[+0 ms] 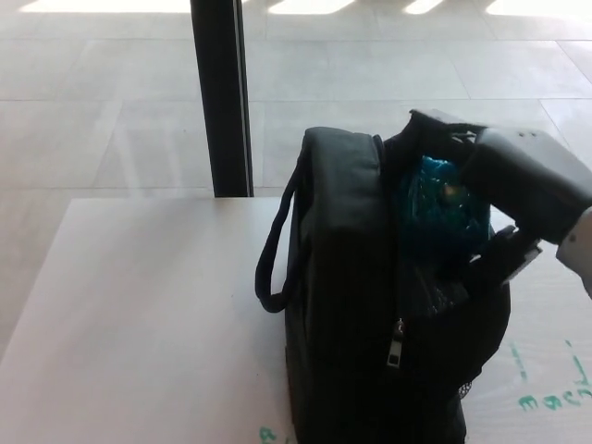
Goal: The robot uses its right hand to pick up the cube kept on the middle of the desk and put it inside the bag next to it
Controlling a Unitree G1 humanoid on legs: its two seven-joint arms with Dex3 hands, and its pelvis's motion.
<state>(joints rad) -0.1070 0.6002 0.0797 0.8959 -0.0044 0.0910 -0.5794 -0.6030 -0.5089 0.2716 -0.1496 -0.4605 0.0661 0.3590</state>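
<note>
Right hand (481, 217), black with thick fingers, is closed around the teal blue cube (437, 215), gripping it from the right and from above so that the cube's left face is free to pass into the mouth of the bag; one dark finger (499, 264) shows below the cube and the thumb side arches over its top, which looks like a pinch meant to carry the cube without tipping it; the cube sits within the open top of the upright black fabric bag (347, 305), between the bag's unzipped flap on the left and its rear wall, seemingly not yet released; the grey forearm (536, 180) slants up from the picture's right edge, wrist bent so the hand reaches in from the side and over the rim; the bag stands upright near the middle of the pale tabletop (139, 314), its carrying loop hanging on the left side, its zip pulled down so the opening stays wide; the left hand does not show.
</note>
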